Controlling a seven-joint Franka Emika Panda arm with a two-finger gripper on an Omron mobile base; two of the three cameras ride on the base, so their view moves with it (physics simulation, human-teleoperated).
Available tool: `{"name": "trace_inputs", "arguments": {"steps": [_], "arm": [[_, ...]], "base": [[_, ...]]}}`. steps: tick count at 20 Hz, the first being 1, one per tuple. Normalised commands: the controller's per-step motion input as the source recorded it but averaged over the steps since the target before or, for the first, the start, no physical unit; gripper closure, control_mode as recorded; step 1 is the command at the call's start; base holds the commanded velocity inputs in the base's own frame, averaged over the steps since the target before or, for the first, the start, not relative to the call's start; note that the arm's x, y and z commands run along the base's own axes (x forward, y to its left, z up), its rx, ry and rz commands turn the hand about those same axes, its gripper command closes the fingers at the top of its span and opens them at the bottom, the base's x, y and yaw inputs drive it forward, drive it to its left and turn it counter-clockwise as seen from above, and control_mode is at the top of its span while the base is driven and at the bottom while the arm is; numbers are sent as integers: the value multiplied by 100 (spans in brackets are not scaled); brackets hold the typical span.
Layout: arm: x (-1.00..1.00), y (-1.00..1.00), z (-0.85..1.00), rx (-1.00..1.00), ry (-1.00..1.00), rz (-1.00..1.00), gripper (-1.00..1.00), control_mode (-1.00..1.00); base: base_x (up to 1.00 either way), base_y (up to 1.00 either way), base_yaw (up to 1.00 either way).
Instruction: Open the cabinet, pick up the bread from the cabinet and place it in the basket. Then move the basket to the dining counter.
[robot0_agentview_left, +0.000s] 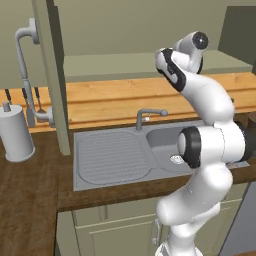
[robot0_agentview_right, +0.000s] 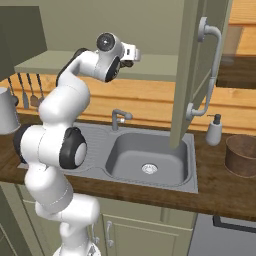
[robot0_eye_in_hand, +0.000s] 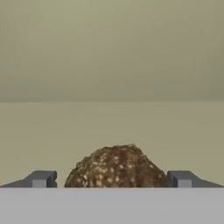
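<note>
The cabinet stands open, its sage-green doors swung out (robot0_agentview_left: 54, 75) (robot0_agentview_right: 194, 70) with curved grey bar handles. My arm reaches up into it above the sink. In the hand view the bread (robot0_eye_in_hand: 116, 168), a round brown seeded roll, lies on the cabinet shelf right in front of my gripper (robot0_eye_in_hand: 111, 180). The gripper is open, one fingertip (robot0_eye_in_hand: 41, 179) on each side of the roll and clear of it. The basket (robot0_agentview_right: 241, 155), round and brown, sits on the worktop to the right of the sink. The dining counter is out of view.
A grey sink (robot0_agentview_right: 150, 160) with a faucet (robot0_agentview_right: 119, 119) lies under the arm. A soap dispenser (robot0_agentview_right: 214, 130) stands beside the basket. A paper towel roll (robot0_agentview_left: 15, 134) and hanging utensils (robot0_agentview_left: 30, 102) are at the left. The open doors flank the arm.
</note>
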Motion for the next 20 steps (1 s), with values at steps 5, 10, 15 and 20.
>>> {"name": "trace_inputs", "arguments": {"steps": [5,10,15,20], "arm": [[43,-12,-1,-2,0,0,-100,-100],[19,-20,6,-2,0,0,-100,-100],[5,-9,8,0,0,0,-100,-100],[0,-10,1,-1,0,0,-100,-100]], "base": [[0,0,0],[0,0,0],[0,0,0],[0,0,0]]}}
